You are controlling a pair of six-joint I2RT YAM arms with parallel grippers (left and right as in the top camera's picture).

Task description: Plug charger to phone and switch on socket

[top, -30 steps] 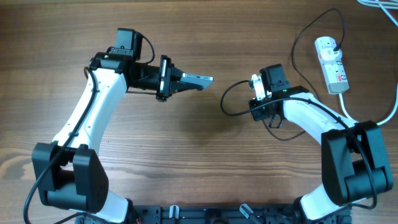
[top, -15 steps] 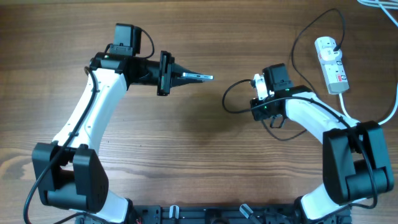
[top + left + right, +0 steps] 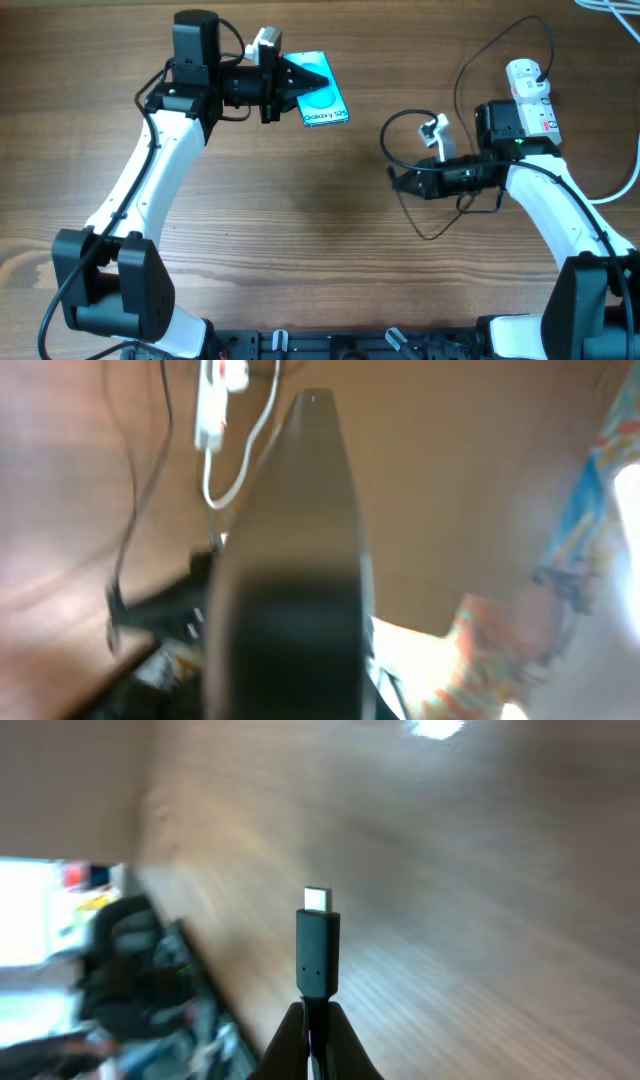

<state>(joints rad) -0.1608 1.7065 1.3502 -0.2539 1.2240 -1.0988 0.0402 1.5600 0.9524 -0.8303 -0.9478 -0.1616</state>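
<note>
Overhead, left claw (image 3: 298, 90) pinching teal-screened phone (image 3: 326, 105), right claw (image 3: 400, 182) pinching black charger (image 3: 318, 952)

The phone (image 3: 328, 100) screen reads "Galaxy S25"; nothing else is legible.

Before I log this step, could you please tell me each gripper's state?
Left gripper: shut on the phone.
Right gripper: shut on the charger.

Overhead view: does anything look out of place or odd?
Nothing stands out. The left end effector grips the phone, slightly skewed, and the right end effector holds the charger straight; no damage or spills.
</note>
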